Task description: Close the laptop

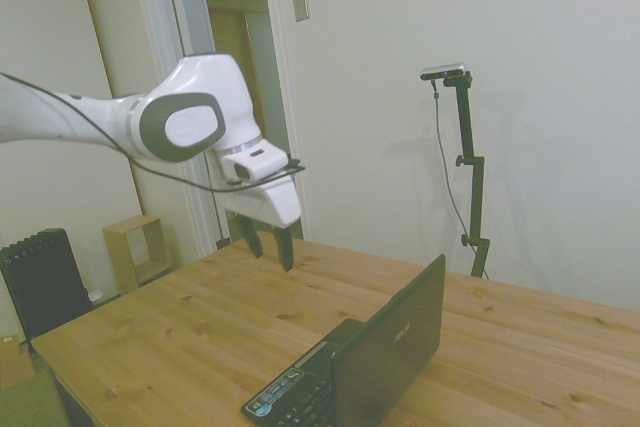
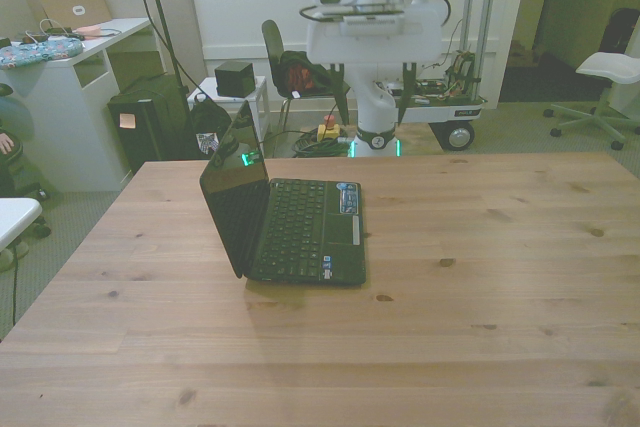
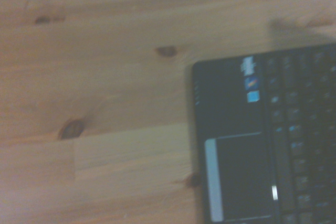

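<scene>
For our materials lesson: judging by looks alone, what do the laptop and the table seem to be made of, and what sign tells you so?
The laptop: probably plastic, black; its lid back looks matte in the side view, while the screen face is glossy, showing reflections in the front view.

The table: wood, likely pine, with a smooth light finish; visible grain, dark knots and joined planks show it.

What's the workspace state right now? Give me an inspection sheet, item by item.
Surface: wooden table, knots in the planks.
Job's things: laptop open, lid upright toward the front view's left, stickers along its front edge.
Clutter: nothing seen on the table.
Grippers: gripper open, raised above the table, touching nothing.
Cables: black cable looped along the arm.
Surroundings: white desk and black chair behind the table, white office chair at the front view's right, open doorway.
</scene>
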`<state>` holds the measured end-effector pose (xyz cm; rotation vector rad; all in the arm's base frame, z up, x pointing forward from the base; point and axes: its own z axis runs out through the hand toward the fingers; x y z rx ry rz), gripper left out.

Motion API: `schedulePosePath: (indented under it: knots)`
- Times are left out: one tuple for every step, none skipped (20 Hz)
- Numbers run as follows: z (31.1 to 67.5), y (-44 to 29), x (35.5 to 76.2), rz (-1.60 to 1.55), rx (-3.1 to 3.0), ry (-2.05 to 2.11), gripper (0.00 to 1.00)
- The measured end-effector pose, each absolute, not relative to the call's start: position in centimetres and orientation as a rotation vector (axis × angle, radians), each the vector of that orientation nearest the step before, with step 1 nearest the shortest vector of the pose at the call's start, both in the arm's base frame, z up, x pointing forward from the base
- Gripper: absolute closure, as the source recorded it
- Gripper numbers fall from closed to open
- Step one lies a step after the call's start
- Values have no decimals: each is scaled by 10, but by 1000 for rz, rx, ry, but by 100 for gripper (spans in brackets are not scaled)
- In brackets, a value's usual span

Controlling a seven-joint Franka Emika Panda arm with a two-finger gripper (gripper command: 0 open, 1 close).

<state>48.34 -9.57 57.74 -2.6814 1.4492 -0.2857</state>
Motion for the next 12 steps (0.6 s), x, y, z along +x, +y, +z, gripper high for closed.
schedulePosePath:
  knots:
    - [590,-106,488,-293,-2666,1470,0]
    - [603,-116,491,-298,-2652,1488,0]
    - [613,-126,492,-302,-2639,1508,0]
    - [622,-136,493,-301,-2628,1528,0]
    - [629,-147,493,-298,-2618,1548,0]
    - [635,-159,491,-293,-2609,1567,0]
    - [639,-173,487,-283,-2600,1589,0]
    - [641,-186,482,-274,-2593,1606,0]
    - [643,-200,476,-269,-2587,1620,0]
    - [643,-214,469,-263,-2581,1635,0]
    - [644,-229,462,-261,-2575,1647,0]
    - [644,-244,454,-258,-2568,1662,0]
